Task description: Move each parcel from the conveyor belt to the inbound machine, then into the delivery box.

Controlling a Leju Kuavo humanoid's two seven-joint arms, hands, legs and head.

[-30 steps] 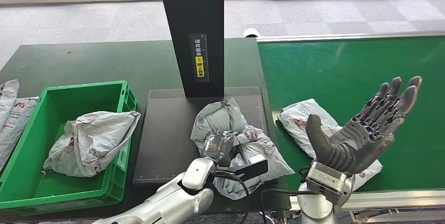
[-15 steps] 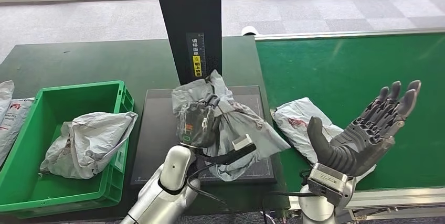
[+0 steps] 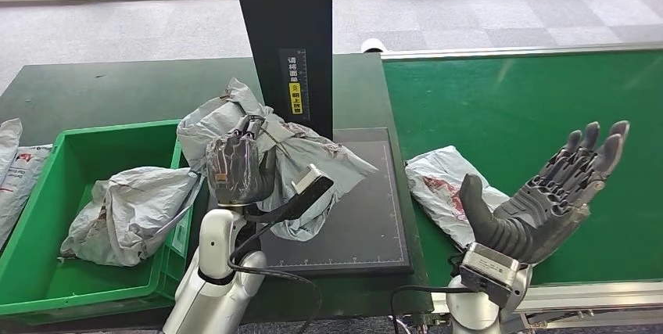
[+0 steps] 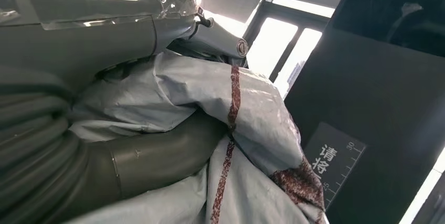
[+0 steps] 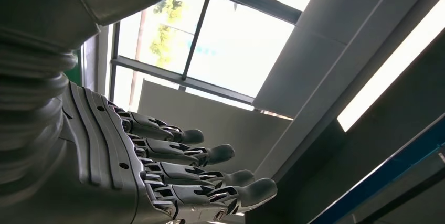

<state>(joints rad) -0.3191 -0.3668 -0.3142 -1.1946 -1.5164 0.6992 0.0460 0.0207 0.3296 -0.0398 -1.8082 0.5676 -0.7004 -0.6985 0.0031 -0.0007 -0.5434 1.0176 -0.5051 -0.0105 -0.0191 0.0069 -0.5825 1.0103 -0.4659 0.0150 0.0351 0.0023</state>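
Above the scanner plate (image 3: 367, 217), left hand (image 3: 234, 166) grips parcel (image 3: 297, 158), carried nearer the bin (image 3: 47, 193).

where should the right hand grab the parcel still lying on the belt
Judging by its pose, take the parcel on the belt across its bunched middle, coming down from above. It lies flat and crumpled beneath the raised right hand, so the folds there should give the fingers something to close on.

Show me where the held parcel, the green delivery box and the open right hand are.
held grey parcel (image 3: 313, 154): head view, its crumpled right side.
green delivery box (image 3: 117, 131): head view, far rim.
right hand (image 3: 547, 201): head view, its palm.
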